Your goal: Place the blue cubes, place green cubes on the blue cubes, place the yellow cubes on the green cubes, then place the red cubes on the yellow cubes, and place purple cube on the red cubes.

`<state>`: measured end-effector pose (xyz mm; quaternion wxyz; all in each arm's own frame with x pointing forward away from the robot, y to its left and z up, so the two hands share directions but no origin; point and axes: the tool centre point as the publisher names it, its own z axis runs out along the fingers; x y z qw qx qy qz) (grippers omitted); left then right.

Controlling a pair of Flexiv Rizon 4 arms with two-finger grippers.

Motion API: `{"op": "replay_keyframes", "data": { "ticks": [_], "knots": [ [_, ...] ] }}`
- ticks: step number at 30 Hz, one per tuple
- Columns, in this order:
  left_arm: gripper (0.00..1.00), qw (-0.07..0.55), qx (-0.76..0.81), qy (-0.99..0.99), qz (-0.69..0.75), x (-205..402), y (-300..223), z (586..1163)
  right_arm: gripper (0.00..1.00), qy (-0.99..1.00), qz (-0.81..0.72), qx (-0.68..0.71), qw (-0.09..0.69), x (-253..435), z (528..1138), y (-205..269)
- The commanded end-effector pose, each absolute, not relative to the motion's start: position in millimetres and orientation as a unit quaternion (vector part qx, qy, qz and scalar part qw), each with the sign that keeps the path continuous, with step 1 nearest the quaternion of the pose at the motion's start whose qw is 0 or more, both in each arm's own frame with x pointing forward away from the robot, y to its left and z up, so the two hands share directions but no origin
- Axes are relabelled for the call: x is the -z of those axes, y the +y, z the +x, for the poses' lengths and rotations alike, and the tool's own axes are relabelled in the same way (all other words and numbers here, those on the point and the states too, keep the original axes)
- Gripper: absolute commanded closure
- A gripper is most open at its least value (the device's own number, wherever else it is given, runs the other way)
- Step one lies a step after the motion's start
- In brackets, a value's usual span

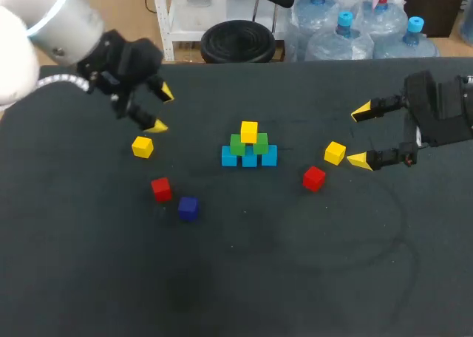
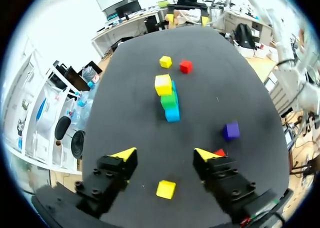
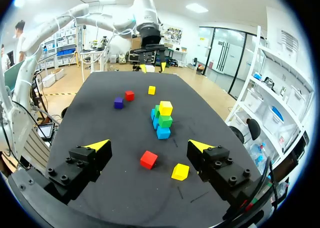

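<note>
- Both claws are held apart and empty: the left gripper (image 1: 161, 109) is poised near the left yellow cube (image 1: 143, 146), and the right gripper (image 1: 360, 136) just beside the right yellow cube (image 1: 335, 153).
- Mid-table, three blue cubes (image 1: 249, 158) are set in a row with small gaps, with two green cubes (image 1: 238, 144) on them and the top yellow cube (image 1: 249, 131) above.
- The stack could be toppled if a green cube is clipped by an open finger, or if a cube is released off-centre; little ledge is judged to be left beside the top cube.
- The left red cube (image 1: 161, 189), right red cube (image 1: 314, 178) and purple cube (image 1: 188, 208) are scattered on the dark matte table (image 1: 295, 278), apart from the stack.
</note>
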<state>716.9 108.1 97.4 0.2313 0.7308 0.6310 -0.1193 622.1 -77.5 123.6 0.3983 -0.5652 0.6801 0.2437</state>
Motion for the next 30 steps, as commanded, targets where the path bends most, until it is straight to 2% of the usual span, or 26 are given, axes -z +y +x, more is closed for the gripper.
{"op": "replay_keyframes", "data": {
  "ticks": [1,9,30],
  "knots": [
    [0.00,0.248,0.155,0.622,0.727,-78.0,129.2,721.7,0.00,0.681,-0.565,-0.243,0.398,-123.8,621.9,-77.2],
    [0.00,0.211,0.154,0.588,0.766,-53.0,147.7,721.5,0.00,0.681,-0.565,-0.243,0.398,-123.8,621.9,-77.2],
    [0.00,0.201,0.166,0.575,0.775,-14.5,171.8,738.8,0.00,0.681,-0.565,-0.243,0.398,-123.8,621.9,-77.2]
  ]
}}
